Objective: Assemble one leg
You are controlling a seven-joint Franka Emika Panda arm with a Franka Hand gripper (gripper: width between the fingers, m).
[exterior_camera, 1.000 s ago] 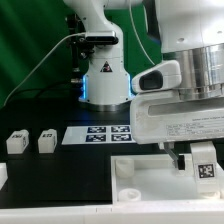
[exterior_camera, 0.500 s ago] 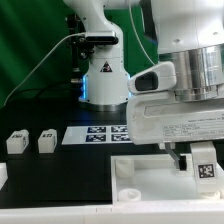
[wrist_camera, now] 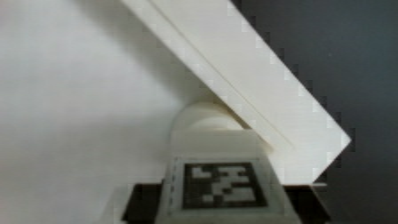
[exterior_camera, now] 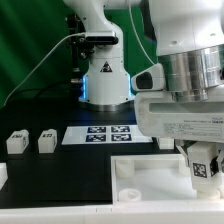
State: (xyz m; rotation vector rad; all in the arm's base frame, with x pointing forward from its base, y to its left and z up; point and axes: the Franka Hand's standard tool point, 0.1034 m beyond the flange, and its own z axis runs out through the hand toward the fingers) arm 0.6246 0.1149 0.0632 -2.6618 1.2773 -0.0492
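We see the leg (wrist_camera: 221, 150) as smooth white plastic with a faint sheen, and its tag (wrist_camera: 221, 186) as matt black-and-white print. The tray (exterior_camera: 150, 172) looks like the same smooth white plastic. Beyond the tray, the marker board (exterior_camera: 100, 133) is flat and matt, on a dull black table (exterior_camera: 60, 175).

We find open dark table (exterior_camera: 70, 175) on the exterior view's left, interrupted only by a loose leg (exterior_camera: 15, 141) and a second loose leg (exterior_camera: 46, 141), both well apart from the tray (exterior_camera: 140, 190). The arm's base (exterior_camera: 105, 80) closes off the back, behind the marker board (exterior_camera: 100, 133). In the wrist view, the held leg (wrist_camera: 222, 185) stands just beside the tray's raised rim (wrist_camera: 249, 80), with bare tray floor open on its other side.
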